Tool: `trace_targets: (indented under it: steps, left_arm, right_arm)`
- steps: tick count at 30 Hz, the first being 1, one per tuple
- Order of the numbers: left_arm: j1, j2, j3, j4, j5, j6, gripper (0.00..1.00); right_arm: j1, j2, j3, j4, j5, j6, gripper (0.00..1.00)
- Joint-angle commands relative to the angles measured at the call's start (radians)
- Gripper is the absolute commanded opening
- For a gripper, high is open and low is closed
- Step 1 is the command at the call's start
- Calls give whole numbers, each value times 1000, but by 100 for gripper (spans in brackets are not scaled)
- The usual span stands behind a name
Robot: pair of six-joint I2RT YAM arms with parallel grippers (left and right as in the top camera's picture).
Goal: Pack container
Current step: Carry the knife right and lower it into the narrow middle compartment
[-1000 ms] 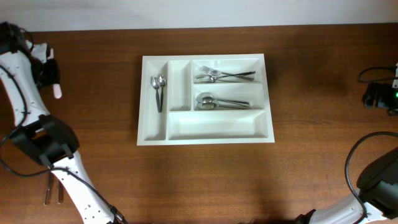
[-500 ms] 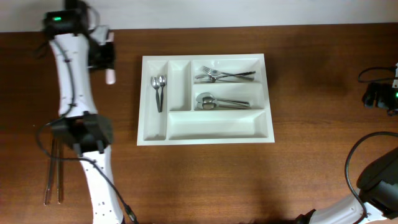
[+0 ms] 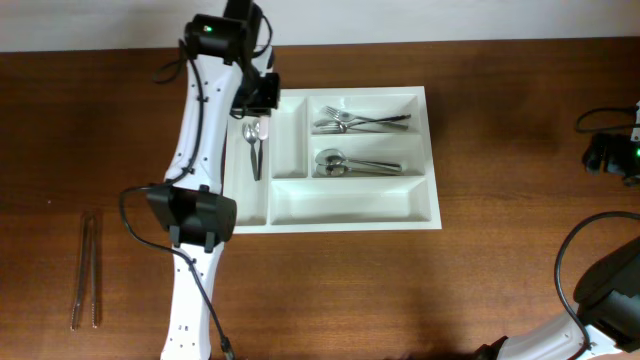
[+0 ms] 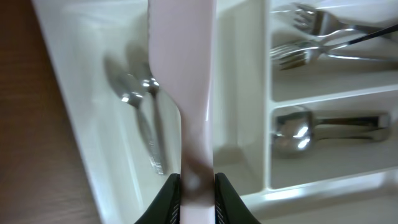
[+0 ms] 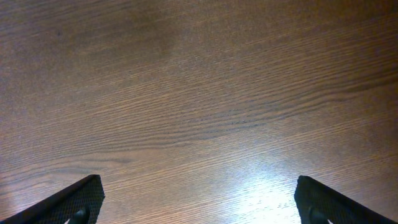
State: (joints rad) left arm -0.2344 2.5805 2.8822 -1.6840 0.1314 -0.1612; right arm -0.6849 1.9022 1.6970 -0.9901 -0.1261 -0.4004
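Wooden tabletop (image 3: 500, 270) carries the white container (image 3: 432, 215) at its centre, spoons (image 3: 255, 140) and forks (image 3: 350, 121) lying in separate compartments. The left claw (image 4: 198, 190) hangs over the container's narrow upright compartments, pinching a pale pink utensil (image 4: 181, 74). The right claw (image 5: 199, 199) stands spread wide above bare wood.

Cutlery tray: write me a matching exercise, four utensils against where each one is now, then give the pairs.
Column one:
1. forks
2. large spoons
3. small spoons
4. pale pink utensil

Column two:
A. leftmost narrow compartment of the container
B. held by the left gripper
C. top long compartment
D. middle long compartment

Pairs: 1-C, 2-D, 3-A, 4-B.
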Motion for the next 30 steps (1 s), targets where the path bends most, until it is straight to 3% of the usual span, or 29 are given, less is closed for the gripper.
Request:
trace_targets:
  steps: [1, 9, 16, 30]
  left_arm:
    - [-15, -49, 15, -4, 4, -102, 7]
    - [-70, -49, -12, -4, 6, -161, 7]
    - [-93, -49, -166, 1, -8, -175, 7]
    - [-93, -47, -325, 137, -93, -175, 7]
  right_arm:
    - [-2, 8, -5, 1, -13, 1, 99]
    - [-2, 8, -5, 1, -13, 1, 99]
    - [-2, 8, -5, 1, -13, 1, 99]
    - [-2, 8, -5, 1, -13, 1, 99]
